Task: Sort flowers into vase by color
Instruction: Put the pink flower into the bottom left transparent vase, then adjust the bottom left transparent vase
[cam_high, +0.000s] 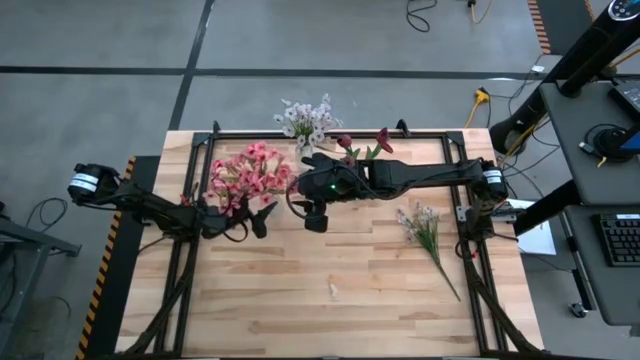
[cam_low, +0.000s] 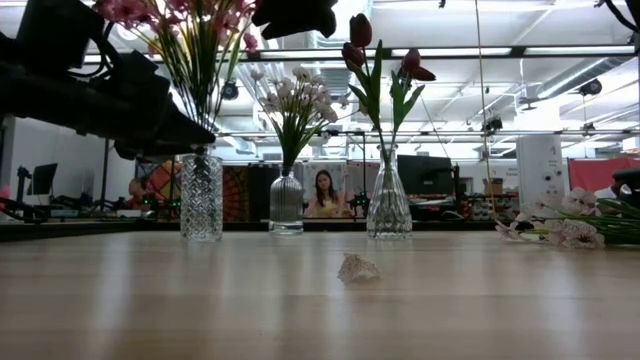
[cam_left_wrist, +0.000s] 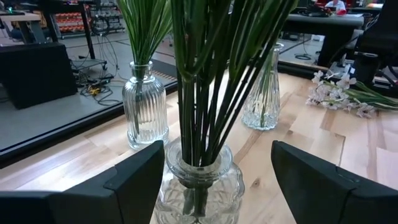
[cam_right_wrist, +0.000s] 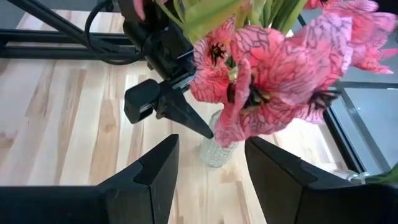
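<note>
Pink flowers (cam_high: 247, 177) stand in a vase; white-lilac stem (cam_high: 428, 235) lies flat.

Bench: pale wooden slats (cam_high: 300, 290), black frame.
Far edge: three clear glass vases (cam_low: 201, 196).
Right side: loose white-lilac flowers (cam_high: 425, 232).
Middle: small pale scrap (cam_low: 358, 268).

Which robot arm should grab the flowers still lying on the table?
Probably the right one. The loose white-lilac flowers lie on the table's right side, near the right arm's base. The right gripper is part open just right of the pink flowers; the left gripper sits farther left, by their vase.
</note>
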